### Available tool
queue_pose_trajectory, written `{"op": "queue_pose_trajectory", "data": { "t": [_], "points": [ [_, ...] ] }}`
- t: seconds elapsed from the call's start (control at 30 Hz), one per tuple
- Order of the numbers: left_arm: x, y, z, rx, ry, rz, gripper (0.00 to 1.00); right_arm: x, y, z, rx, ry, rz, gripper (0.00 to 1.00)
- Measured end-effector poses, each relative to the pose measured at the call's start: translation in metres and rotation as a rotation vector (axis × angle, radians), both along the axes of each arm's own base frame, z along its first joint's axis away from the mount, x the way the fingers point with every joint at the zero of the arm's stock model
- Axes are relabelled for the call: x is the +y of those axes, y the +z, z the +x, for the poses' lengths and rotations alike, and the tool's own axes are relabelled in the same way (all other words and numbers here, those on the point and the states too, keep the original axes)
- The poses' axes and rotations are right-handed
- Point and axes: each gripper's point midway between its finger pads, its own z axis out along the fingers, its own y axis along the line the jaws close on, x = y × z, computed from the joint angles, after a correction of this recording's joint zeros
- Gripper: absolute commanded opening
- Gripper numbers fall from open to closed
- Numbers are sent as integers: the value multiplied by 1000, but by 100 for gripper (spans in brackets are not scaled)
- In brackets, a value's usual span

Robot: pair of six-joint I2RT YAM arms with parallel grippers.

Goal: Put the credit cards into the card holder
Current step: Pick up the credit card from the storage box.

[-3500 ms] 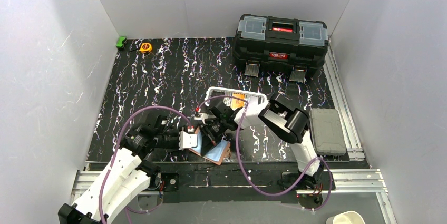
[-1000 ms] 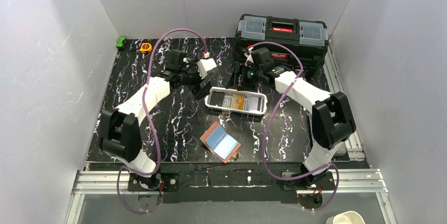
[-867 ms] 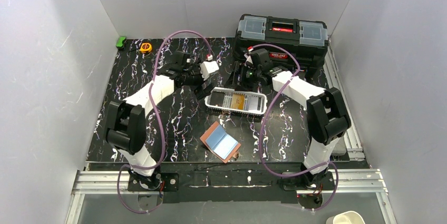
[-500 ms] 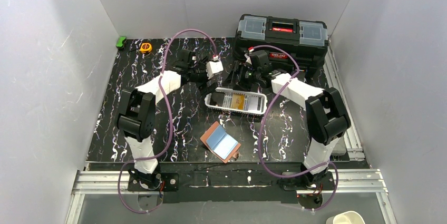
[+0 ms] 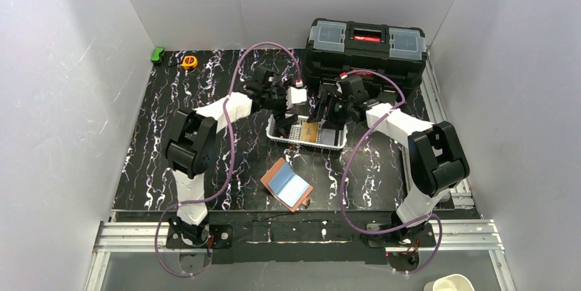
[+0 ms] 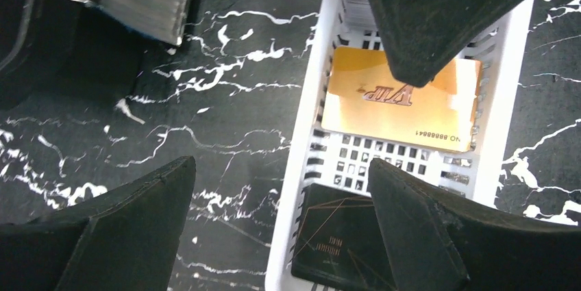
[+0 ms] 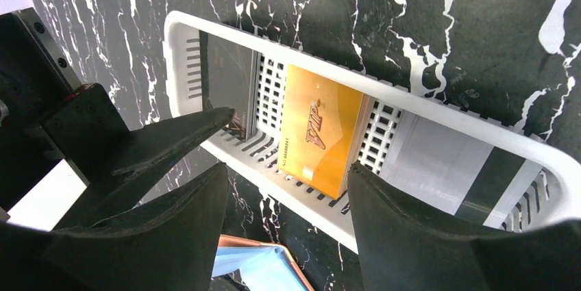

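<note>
Light-blue inner sleeves in open salmon-pink leather card holder [image 5: 301, 200]; gold, black and striped cards [image 6: 404, 109] waiting in white slotted plastic basket [image 6: 503, 99] beneath left end effector [image 6: 281, 168] and right end effector [image 7: 286, 174], both spread, empty.

High camera overlooks the whole table [image 5: 178, 99]; both wrist cameras look closely down on the white basket's [image 7: 438, 121] gold card [image 6: 401, 103].
</note>
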Motion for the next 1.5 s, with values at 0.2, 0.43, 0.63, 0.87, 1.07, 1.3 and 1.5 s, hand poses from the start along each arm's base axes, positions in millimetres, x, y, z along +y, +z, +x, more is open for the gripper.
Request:
{"op": "queue_pose_trajectory", "data": {
  "t": [0.2, 0.43, 0.63, 0.87, 1.07, 1.3, 1.5],
  "points": [
    [-11, -10, -7, -23, -71, 9, 96, -1, -7, -5, 17, 8, -4, 69],
    [-18, -10, -11, -54, -117, 11, 96, 2, -12, -2, 16, 14, 5, 67],
    [-24, -10, -15, -61, -135, 9, 96, 2, -29, -3, 41, 15, -5, 66],
    [-26, -11, -16, -70, -151, 8, 96, 1, -46, -6, 76, 16, -19, 65],
    [-26, -25, -16, -57, -161, 22, 96, 3, -46, -3, 64, 19, -11, 64],
    [-28, -39, -18, -38, -169, 32, 96, 4, -54, -3, 79, 22, -12, 63],
    [-29, -38, -18, -42, -170, 30, 95, 5, -54, -2, 75, 24, -5, 61]
  ]
}}
